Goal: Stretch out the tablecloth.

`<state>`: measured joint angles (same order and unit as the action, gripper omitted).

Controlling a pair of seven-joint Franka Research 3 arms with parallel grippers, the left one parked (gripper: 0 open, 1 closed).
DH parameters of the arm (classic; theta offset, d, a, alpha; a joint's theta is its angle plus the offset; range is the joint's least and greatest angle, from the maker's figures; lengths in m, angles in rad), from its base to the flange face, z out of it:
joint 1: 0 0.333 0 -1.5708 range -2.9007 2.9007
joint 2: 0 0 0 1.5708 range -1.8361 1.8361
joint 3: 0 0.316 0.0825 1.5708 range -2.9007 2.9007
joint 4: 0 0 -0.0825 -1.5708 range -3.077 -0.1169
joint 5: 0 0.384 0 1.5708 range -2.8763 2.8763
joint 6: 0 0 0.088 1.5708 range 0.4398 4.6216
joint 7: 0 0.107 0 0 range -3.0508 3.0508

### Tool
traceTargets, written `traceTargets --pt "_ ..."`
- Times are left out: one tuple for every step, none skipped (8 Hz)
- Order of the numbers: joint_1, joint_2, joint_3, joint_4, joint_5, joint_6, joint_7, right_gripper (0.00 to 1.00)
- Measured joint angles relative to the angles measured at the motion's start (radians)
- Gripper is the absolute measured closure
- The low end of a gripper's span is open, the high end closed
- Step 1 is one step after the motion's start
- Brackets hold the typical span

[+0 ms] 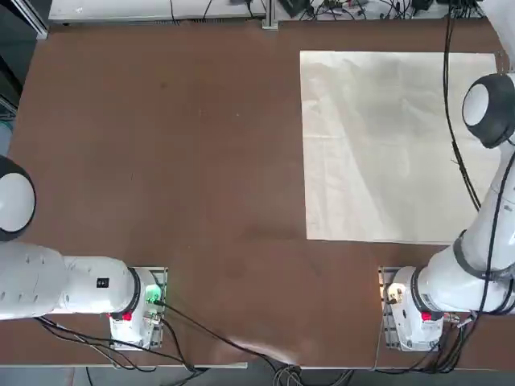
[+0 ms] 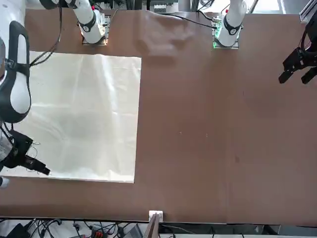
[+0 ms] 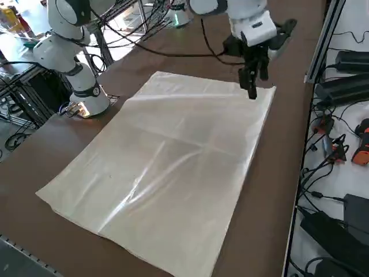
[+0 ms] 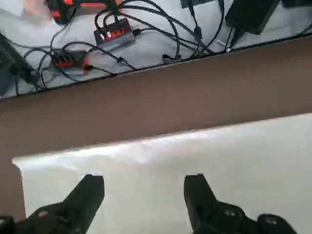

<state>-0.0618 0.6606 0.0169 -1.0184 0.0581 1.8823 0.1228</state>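
The cream-beige tablecloth lies spread flat on the right half of the brown table, with faint creases across it. It also fills the left of the front view as the tablecloth and the middle of the side view as the tablecloth. My right gripper hangs well above the cloth near its far right corner, pointing down, apart from the fabric. In the wrist view my right gripper stands open with nothing between its fingers, and the tablecloth edge lies just beyond them. The front view shows my right gripper at the cloth's far edge.
Bare brown table stretches left of the cloth. Cables and power adapters lie off the table's far edge, close to the cloth's far corner. The arm bases are bolted at the near edge. The parked left arm hangs over the far left.
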Motion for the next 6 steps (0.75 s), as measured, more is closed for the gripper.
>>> traceTargets --pt "-0.001 -0.053 -0.001 -0.002 -0.033 -0.092 -0.029 0.0" --pt "-0.001 -0.101 -0.002 -0.005 -0.061 -0.173 -0.046 0.0" --pt "-0.001 -0.145 -0.002 -0.013 -0.077 -0.232 -0.064 0.0" --pt "-0.001 -0.188 -0.003 -0.043 -0.082 -0.254 -0.08 0.0" --pt "-0.001 -0.243 -0.004 -0.116 -0.083 -0.238 -0.09 0.0" --pt "-0.001 -0.311 -0.004 -0.217 -0.085 -0.203 -0.093 0.0"
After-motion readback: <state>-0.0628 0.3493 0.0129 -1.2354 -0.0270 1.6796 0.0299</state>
